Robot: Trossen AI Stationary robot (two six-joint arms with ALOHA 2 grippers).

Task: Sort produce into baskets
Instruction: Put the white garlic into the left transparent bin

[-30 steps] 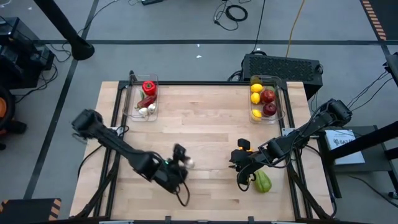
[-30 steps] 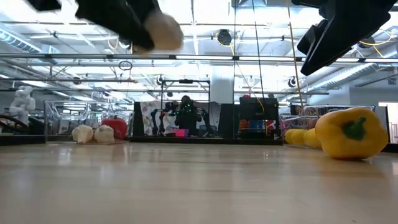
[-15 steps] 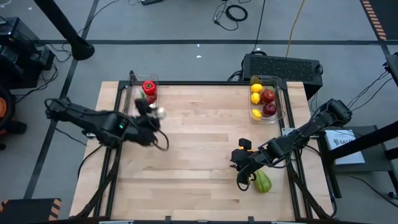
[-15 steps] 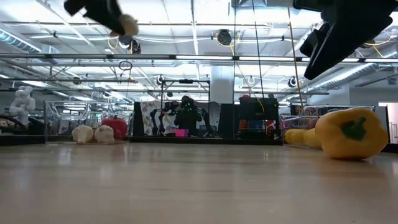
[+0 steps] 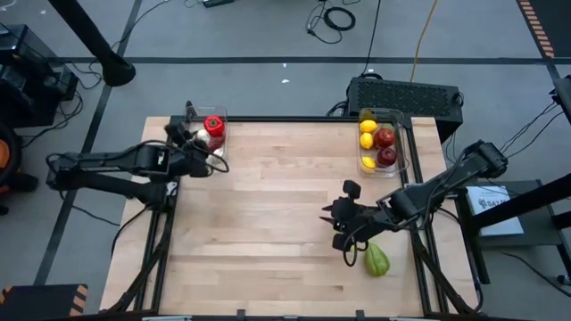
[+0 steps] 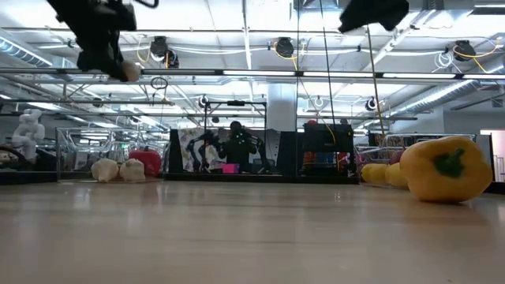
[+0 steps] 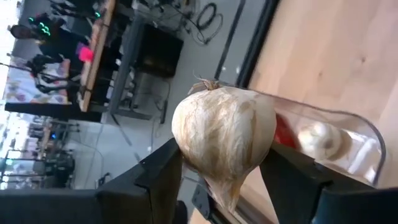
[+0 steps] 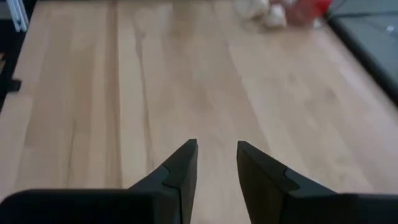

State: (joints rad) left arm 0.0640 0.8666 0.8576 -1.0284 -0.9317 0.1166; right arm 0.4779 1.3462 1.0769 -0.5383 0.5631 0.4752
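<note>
Table [image 5: 285, 205]: light wood top, black frame, seen from above. L arm reached in from the left side, R arm from the right.

Baskets: left basket [image 5: 193, 159] at far-left of table, clear plastic, held red pepper [image 5: 213, 125], a red chili-like piece below it, and white garlic pcs at its near end. In low view same bin [image 6: 75, 150] showed two garlic bulbs [image 6: 118, 170] and a red item. Right basket [image 5: 401, 147] at far-right, held lemons [image 5: 367, 127] and red apples [image 5: 384, 136].

Loose produce: one green pear-shaped item on the wood near the front-right corner, and a yellow pepper w/ green stem, seen in low view [image 6: 447, 168]. Lay on their sides, well apart from both bins.

Left gripper [image 5: 198, 150]: above the near end of left basket, clamped on a garlic bulb [image 7: 224, 134]. Wrist view: bulb pinched btwn both fingers [image 7: 158, 180], stem tip pointing down, basket rim and contents just beyond it. Low view: gripper [image 6: 106, 47] high above the table, pale bulb at its tip.

Right gripper [image 5: 341, 214]: over bare wood, near the loose pepper but not touching. Wrist view [image 8: 216, 163]: jaws narrow, small gap, nothing btwn them.
</note>
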